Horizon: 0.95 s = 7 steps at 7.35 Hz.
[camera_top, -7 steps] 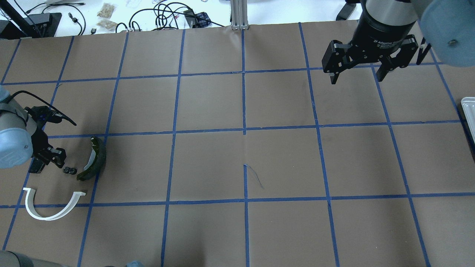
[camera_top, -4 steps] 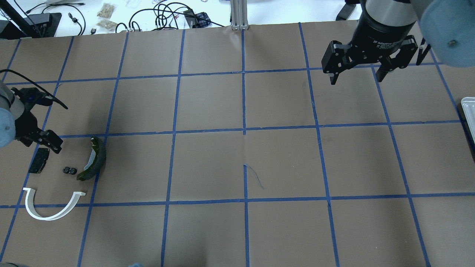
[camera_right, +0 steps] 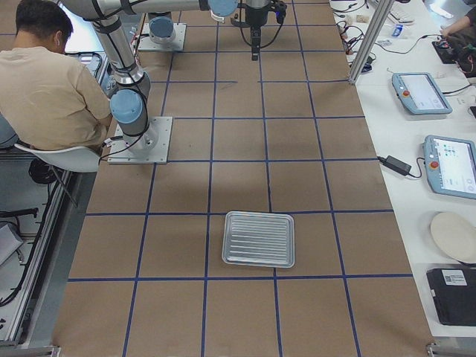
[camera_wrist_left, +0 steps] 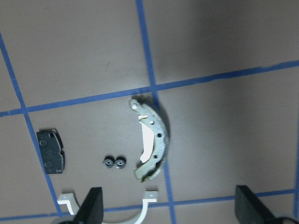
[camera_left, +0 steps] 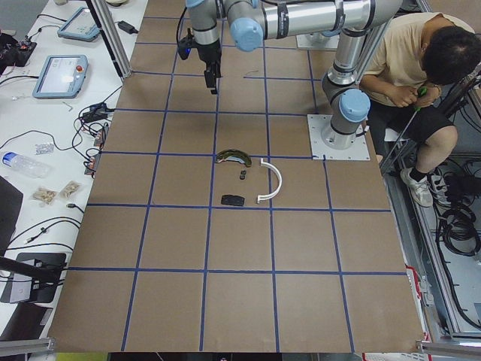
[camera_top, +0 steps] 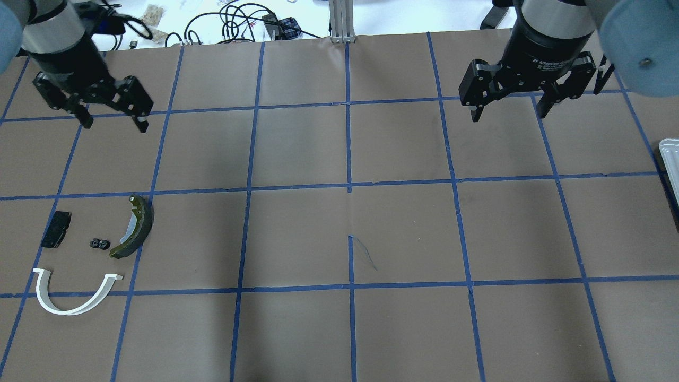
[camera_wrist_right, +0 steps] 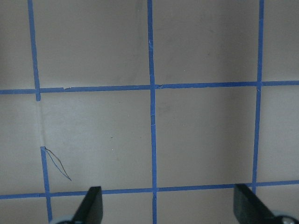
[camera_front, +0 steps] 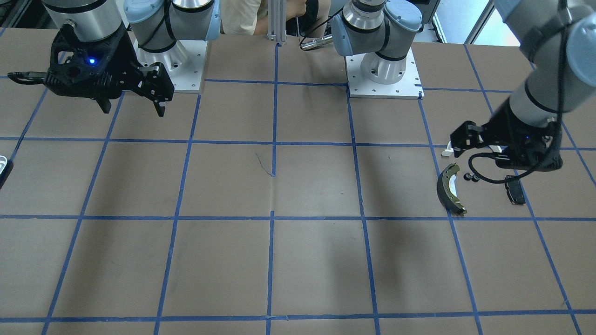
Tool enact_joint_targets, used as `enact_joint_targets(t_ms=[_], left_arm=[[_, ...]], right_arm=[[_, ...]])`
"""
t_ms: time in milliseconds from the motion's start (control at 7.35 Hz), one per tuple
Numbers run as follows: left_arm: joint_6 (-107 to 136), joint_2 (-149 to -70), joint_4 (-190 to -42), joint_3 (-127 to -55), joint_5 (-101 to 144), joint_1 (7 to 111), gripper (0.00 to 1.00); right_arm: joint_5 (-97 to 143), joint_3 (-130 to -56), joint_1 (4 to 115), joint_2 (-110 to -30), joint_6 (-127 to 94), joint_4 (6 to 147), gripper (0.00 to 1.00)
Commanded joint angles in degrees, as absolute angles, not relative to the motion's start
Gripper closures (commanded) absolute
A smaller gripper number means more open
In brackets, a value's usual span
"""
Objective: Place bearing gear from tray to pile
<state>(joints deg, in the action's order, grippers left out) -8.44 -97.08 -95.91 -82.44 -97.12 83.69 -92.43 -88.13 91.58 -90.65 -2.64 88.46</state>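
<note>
The bearing gear [camera_top: 99, 244], a small black double gear, lies on the table between the black pad [camera_top: 55, 236] and the olive-rimmed brake shoe [camera_top: 135, 227]. The white arched bracket [camera_top: 74, 297] lies just nearer the robot. All of these show in the left wrist view, with the gear [camera_wrist_left: 114, 162] left of the shoe [camera_wrist_left: 152, 142]. My left gripper [camera_top: 111, 119] is open and empty, raised away from the pile. My right gripper [camera_top: 509, 114] is open and empty over bare table. The silver tray [camera_right: 226, 239] holds nothing.
The tray's corner [camera_top: 669, 154] shows at the table's right edge. Cables and small clutter [camera_top: 238, 21] lie beyond the far edge, beside an aluminium post [camera_top: 342, 21]. A seated person [camera_left: 421, 68] is behind the robot bases [camera_front: 384, 70].
My left gripper has lifted away from the gear and pad and moved up and toward the far side. The gear stays on the table. The right arm has barely moved.
</note>
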Motion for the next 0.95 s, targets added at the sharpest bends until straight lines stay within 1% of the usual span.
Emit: enact_joint_targets(t_ms=[0,272,544,816], left_arm=[[3.15,-95.11,-99.24,-81.71,-96.94,94.54,0.0],[3.6,-91.25,-97.47,-84.45,-93.72,94.4,0.0],[3.69,-89.92,-96.95,-86.56,-89.41,92.91,0.0],[3.86,-90.17,-94.31,-86.84,-88.33,92.02,0.0]], right_arm=[[-92.46,-88.24,91.58,-90.7,-2.64,88.33,0.0],[-92.55,-88.42,91.49,-90.7,-2.64,88.33,0.0],[-92.72,-88.59,91.49,-90.79,-2.64,88.33,0.0],[-92.73,-88.59,91.41,-90.7,-2.64,88.33,0.0]])
